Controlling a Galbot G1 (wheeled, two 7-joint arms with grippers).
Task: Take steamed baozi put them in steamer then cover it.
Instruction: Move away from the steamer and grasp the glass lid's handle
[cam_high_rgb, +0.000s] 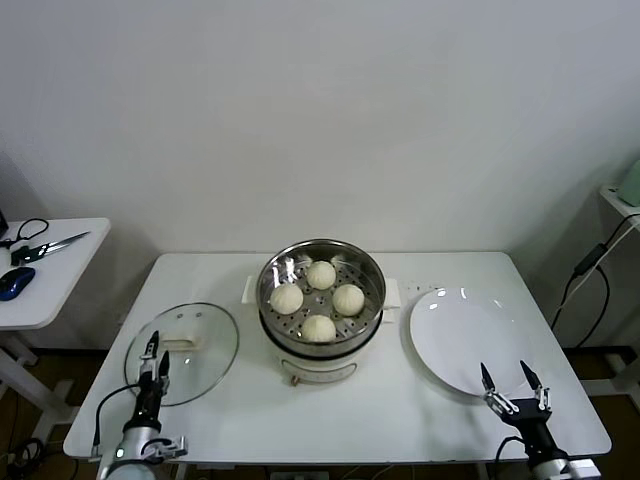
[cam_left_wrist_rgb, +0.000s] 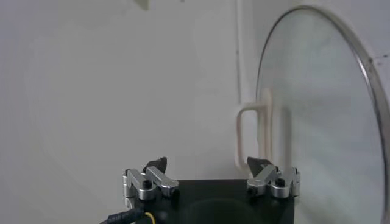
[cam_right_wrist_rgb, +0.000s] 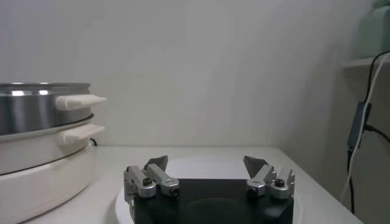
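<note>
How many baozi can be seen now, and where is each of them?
4, all on the tray inside the steamer: one baozi at the back, one on the left, one on the right, one at the front. None appears hidden; the plate holds none.

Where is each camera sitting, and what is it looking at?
Head view: up on the robot's head, looking down at the table, steamer with four baozi, cover and plate; the open left gripper and open right gripper both show.
Left wrist view: on the left arm, facing the cover; its own gripper shows.
Right wrist view: on the right arm above the plate, facing the steamer's side; its own gripper shows.
Shared: head and left wrist both see the cover.
</note>
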